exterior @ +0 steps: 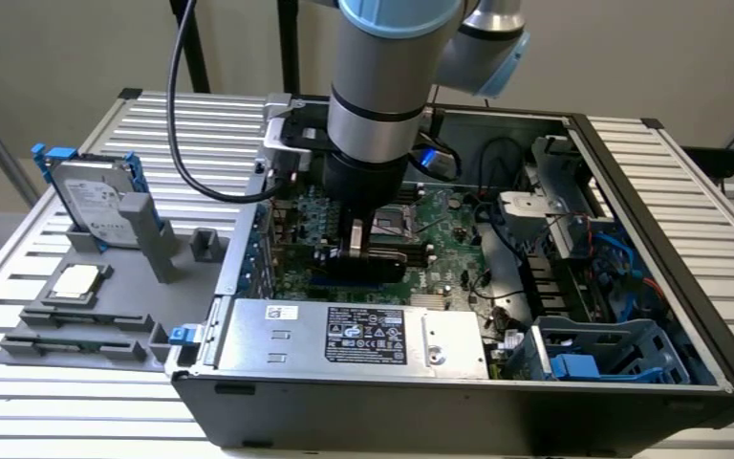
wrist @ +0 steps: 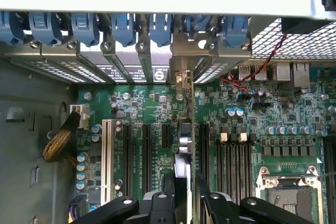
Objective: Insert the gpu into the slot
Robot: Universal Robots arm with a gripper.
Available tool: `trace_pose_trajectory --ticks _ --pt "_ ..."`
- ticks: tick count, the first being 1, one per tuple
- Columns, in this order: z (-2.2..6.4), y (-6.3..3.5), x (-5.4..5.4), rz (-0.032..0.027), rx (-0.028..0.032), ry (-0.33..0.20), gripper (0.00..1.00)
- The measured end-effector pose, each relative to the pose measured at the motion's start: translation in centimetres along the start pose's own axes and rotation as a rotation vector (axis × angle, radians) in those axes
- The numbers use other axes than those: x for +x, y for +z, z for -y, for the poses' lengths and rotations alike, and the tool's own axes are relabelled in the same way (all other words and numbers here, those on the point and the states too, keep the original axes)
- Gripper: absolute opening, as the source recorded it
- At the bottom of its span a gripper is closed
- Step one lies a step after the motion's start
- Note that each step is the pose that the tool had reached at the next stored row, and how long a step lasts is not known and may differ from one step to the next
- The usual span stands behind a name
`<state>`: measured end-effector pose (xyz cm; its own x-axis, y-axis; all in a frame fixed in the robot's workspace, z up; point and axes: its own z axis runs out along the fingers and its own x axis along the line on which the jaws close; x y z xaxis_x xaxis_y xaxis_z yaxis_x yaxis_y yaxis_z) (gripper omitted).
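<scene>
While end effector point(wrist: 185, 188) grips gpu point(wrist: 181, 163), label point(exterior: 366, 336) illegible.

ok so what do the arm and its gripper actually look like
The arm is a thick silver-grey tube with light-blue joint caps and a black band, ending in a black wrist section. A black cable loops to the wrist. The gripper is black, with angular fingers studded with silver screw heads.

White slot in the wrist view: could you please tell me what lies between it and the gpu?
In the wrist view, black expansion slots on the green motherboard lie between the white slot and the gpu.
</scene>
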<state>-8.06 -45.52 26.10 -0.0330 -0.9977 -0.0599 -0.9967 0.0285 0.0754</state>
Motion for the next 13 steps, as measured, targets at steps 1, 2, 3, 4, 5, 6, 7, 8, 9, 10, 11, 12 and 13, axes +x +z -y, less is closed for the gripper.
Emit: trace_pose_trajectory --ticks 1,2,3,4,5,6,7,8,9,10,11,12,13 --pt "0.01 0.01 0.03 -0.0002 0.0 -0.001 0.26" --pt "0.01 0.03 0.06 -0.0002 0.0 -0.002 0.26" --pt "0.0 0.03 0.06 -0.0004 -0.0001 -0.002 0.26" --pt "0.01 0.04 0.07 -0.0007 -0.0002 -0.003 0.26" --pt "0.01 0.05 0.07 -0.0008 -0.0003 -0.003 0.26" --pt "0.01 0.06 0.08 -0.0007 -0.0003 -0.003 0.26" --pt "0.01 0.07 0.07 -0.0006 -0.0002 -0.003 0.26" --pt "0.02 0.08 0.05 -0.0005 -0.0002 -0.004 0.26" --pt "0.02 0.08 0.02 -0.0005 -0.0001 -0.004 0.26" --pt "0.01 0.08 -0.01 -0.0005 -0.0001 -0.003 0.26" --pt "0.01 0.09 -0.02 -0.0005 -0.0002 -0.003 0.26" --pt "0.0 0.09 -0.03 -0.0005 -0.0002 -0.003 0.26" --pt "-0.01 0.09 -0.04 -0.0005 -0.0003 -0.003 0.26"
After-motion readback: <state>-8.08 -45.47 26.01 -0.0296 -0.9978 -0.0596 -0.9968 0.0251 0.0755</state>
